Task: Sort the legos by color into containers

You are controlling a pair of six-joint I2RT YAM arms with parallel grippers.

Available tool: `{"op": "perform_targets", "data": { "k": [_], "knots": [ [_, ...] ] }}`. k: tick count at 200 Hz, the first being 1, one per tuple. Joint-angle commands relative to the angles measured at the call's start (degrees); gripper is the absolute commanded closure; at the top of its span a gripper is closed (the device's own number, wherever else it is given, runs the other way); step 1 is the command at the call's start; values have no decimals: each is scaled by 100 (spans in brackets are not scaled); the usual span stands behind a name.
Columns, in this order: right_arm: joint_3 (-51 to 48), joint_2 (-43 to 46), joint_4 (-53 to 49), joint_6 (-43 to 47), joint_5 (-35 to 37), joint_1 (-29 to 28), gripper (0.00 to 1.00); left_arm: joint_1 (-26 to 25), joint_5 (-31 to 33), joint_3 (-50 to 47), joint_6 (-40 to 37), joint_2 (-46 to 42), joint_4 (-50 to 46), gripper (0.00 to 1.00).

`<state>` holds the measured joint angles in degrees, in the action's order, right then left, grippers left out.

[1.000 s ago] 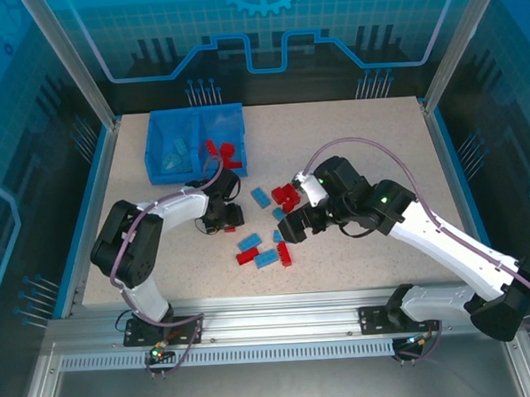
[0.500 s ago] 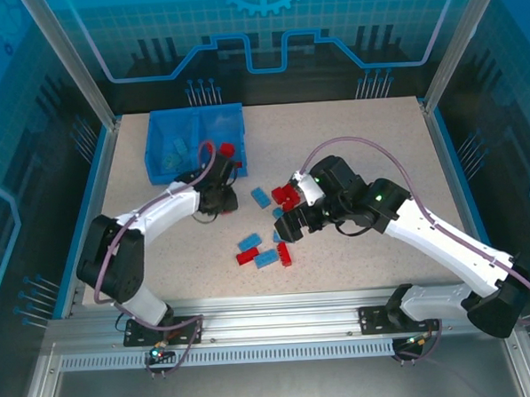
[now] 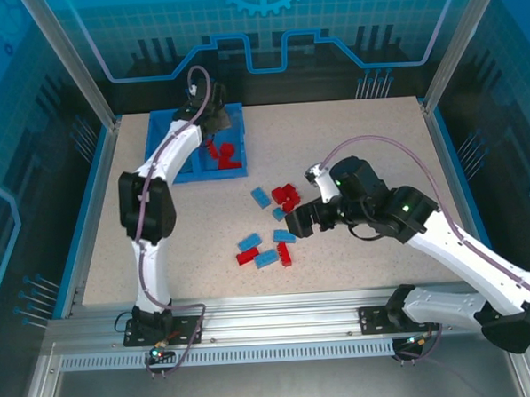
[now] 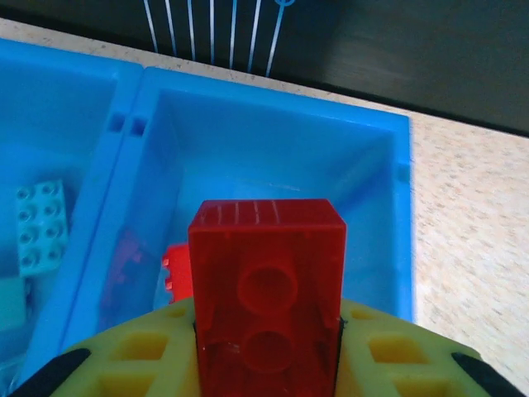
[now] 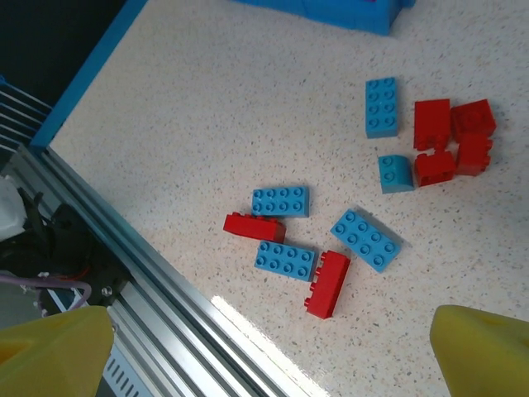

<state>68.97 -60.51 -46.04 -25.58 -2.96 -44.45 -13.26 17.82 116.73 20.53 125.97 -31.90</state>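
Left gripper (image 4: 264, 357) clamps a red brick (image 4: 266, 281) over the bin (image 4: 398, 207) at the tabletop's (image 3: 377, 139) far-left corner. Right gripper (image 3: 297, 223), jaws spread wide, hangs over loose bricks (image 3: 266, 259) mid-tabletop.

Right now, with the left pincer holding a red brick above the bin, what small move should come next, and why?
Probably open the left pincer and let the red brick drop. It seems to hang over the right compartment, where another red brick already lies; the light blue brick sits in the left compartment.
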Motion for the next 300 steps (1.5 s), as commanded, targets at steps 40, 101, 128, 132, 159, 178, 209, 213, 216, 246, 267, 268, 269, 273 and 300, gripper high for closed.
{"op": "perform_targets", "data": {
  "k": [40,101,128,132,159,178,209,213,216,246,267,268,269,273,300],
  "knots": [
    [-144,493,-239,-254,285,65,0,166,-178,1537,-36,1183,-644,59],
    [-130,471,-169,-267,276,64,0,170,-298,1204,52,476,-815,44],
    [-147,361,-77,-263,351,68,0,88,-681,96,613,-736,-634,45],
    [-155,341,-60,-270,388,68,0,55,-738,-199,753,-963,-556,45],
    [-258,227,76,-409,827,80,0,-384,-956,-2097,1683,-2542,-115,44],
    [-304,121,84,-464,1130,104,0,-921,-870,-3261,2437,-3372,147,44],
    [-274,-69,114,-403,1076,171,0,-1607,-1063,-4278,3633,-3632,217,42],
    [-270,-87,114,-404,1063,170,0,-1665,-1071,-4313,3712,-3585,193,41],
    [-270,-99,113,-404,1055,167,0,-1701,-1056,-4330,3756,-3542,164,41],
    [-327,-121,122,-501,983,179,0,-1872,-934,-4308,4082,-2837,122,39],
    [-404,-37,71,-587,1004,182,0,-1865,-792,-4003,4009,-2186,71,38],
    [-407,-34,70,-587,1011,186,0,-1869,-782,-3980,3997,-2153,66,38],
    [-409,-24,65,-592,1014,184,0,-1867,-772,-3963,3986,-2115,59,38],
    [-423,-2,54,-604,1014,182,0,-1868,-733,-3881,3951,-1995,27,37],
    [-547,223,-48,-670,1119,182,0,-1865,-613,-3358,3766,-1339,-148,33]
  ]
}}
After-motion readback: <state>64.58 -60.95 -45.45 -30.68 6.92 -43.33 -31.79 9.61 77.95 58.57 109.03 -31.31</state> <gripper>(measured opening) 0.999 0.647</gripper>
